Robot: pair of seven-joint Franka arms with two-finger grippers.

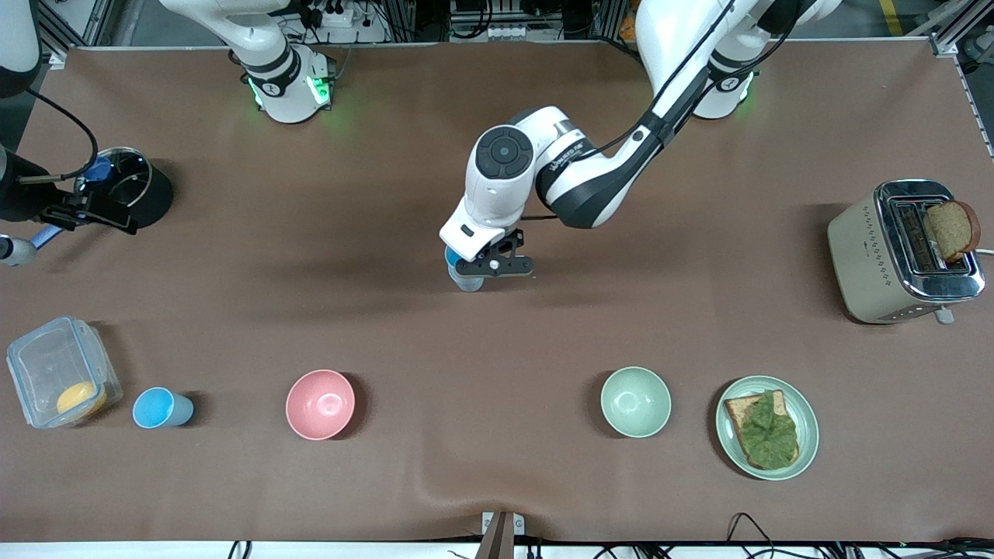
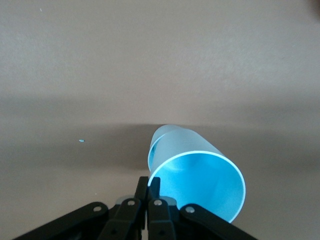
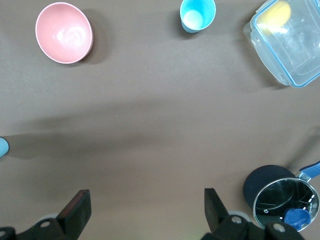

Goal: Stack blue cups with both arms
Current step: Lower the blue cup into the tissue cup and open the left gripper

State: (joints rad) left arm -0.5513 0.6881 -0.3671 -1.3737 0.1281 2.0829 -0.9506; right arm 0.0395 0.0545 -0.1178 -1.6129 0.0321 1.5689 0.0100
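Note:
One blue cup [image 1: 468, 281] is with another at the table's middle, pinched by its rim between the fingers of my left gripper [image 1: 475, 269]. The left wrist view shows the gripper [image 2: 151, 192] shut on the rim of that cup [image 2: 200, 180], which is tilted low over the brown cloth. I cannot tell whether the held cup touches the table. A third blue cup [image 1: 161, 407] stands upright near the front camera, toward the right arm's end, and shows in the right wrist view [image 3: 197, 15]. My right gripper [image 1: 97, 211] is open and empty [image 3: 146, 210], high beside the black pot.
A black pot [image 1: 132, 186] is under the right hand. A clear container [image 1: 58, 371] with a yellow item stands beside the third cup. A pink bowl [image 1: 320, 404], a pale green bowl [image 1: 635, 401], a plate [image 1: 808, 419] with toast and a toaster [image 1: 901, 252] are also there.

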